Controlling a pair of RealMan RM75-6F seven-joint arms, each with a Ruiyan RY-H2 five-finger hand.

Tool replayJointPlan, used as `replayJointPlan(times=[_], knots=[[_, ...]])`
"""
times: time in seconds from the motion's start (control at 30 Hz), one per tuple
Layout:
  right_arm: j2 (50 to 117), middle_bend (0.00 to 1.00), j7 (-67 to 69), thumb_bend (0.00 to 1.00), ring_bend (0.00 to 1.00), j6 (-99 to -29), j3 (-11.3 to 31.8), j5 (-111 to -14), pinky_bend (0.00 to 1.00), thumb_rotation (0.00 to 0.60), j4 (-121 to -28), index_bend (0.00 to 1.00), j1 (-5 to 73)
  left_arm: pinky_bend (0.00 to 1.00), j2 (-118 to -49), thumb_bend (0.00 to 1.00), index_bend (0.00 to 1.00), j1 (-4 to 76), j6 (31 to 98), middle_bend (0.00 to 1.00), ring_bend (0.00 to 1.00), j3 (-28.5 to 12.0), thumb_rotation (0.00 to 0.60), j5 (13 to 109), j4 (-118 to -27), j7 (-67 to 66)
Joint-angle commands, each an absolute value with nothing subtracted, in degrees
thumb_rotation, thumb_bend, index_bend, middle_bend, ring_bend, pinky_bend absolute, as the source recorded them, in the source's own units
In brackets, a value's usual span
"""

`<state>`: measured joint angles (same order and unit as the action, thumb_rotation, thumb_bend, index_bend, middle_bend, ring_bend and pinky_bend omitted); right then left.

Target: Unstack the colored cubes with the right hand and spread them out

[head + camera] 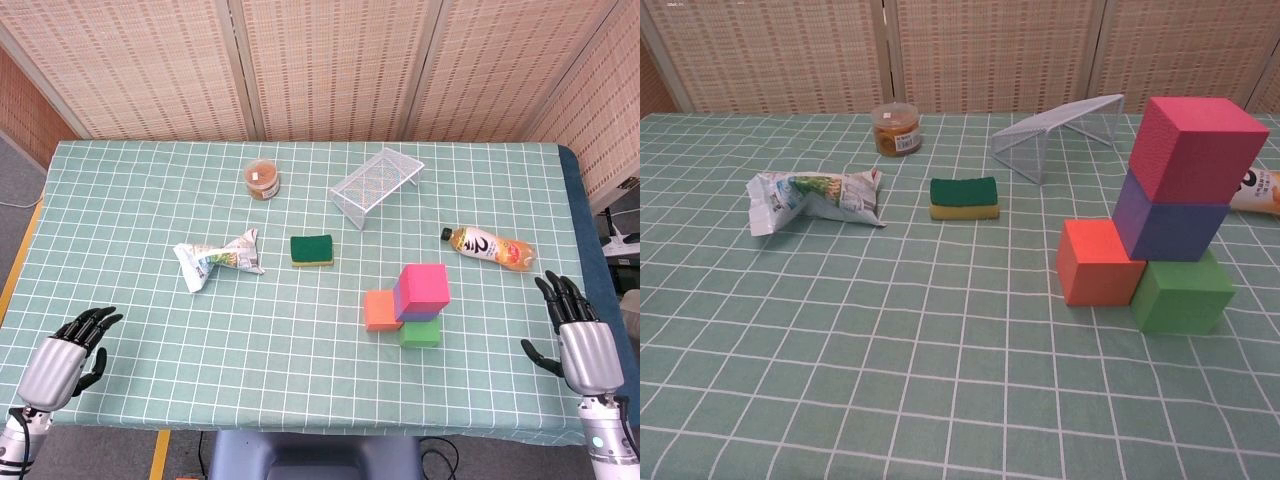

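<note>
A pink cube (pixel 424 283) (pixel 1193 148) tops a stack, resting on a purple cube (pixel 411 307) (pixel 1168 223) that sits across a green cube (pixel 419 333) (pixel 1181 291) and an orange cube (pixel 380 310) (pixel 1098 262). The stack stands right of the table's middle. My right hand (pixel 575 336) hovers at the front right edge, well right of the stack, fingers spread and holding nothing. My left hand (pixel 68 358) hovers at the front left corner, also empty with fingers apart. Neither hand shows in the chest view.
A green-and-yellow sponge (pixel 312 249) (pixel 964 197) and a crumpled snack bag (pixel 217 259) (pixel 814 198) lie left of the stack. Behind are a small jar (pixel 263 179) (pixel 896 130), a wire rack (pixel 377 185) (pixel 1060 133) and a lying drink bottle (pixel 489 246).
</note>
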<state>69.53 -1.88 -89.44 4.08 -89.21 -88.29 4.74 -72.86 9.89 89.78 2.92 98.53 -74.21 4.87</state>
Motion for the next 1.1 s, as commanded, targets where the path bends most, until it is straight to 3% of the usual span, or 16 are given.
replayJointPlan(times=[0.03, 0.3, 0.57, 0.7, 1.1], knots=[[69.2, 0.01, -0.8, 0.11, 0.00, -90.2, 4.1, -89.7, 0.22, 0.600, -88.4, 0.05, 4.4, 0.42, -71.9, 0.67, 0.19, 10.0, 88.4, 0.15, 0.16, 3.3, 0.600, 98.1, -75.4, 4.2], [68.0, 0.01, 3.1, 0.11, 0.00, -92.7, 4.1, -91.7, 0.22, 0.600, -88.4, 0.05, 3.8, 0.43, -71.0, 0.67, 0.23, 10.1, 88.1, 0.17, 0.16, 3.6, 0.600, 98.6, -76.8, 2.8], [69.7, 0.01, 13.2, 0.11, 0.00, -96.0, 3.2, -98.5, 0.22, 0.600, -82.5, 0.03, 5.3, 0.43, -70.8, 0.67, 0.24, 10.6, 85.8, 0.17, 0.16, 3.6, 0.600, 97.3, -76.7, 3.1], [70.5, 0.01, 15.8, 0.11, 0.00, -97.2, 3.5, -100.0, 0.22, 0.600, -81.8, 0.03, 6.2, 0.43, -70.1, 0.67, 0.26, 10.0, 88.0, 0.18, 0.17, 3.3, 0.600, 97.8, -77.8, 3.7], [69.3, 0.01, 2.4, 0.11, 0.00, -79.6, 7.5, -93.8, 0.22, 0.600, -95.3, 0.03, 16.3, 0.43, -69.1, 0.67, 0.27, 9.7, 87.8, 0.19, 0.17, 3.4, 0.600, 97.7, -78.4, 4.5]])
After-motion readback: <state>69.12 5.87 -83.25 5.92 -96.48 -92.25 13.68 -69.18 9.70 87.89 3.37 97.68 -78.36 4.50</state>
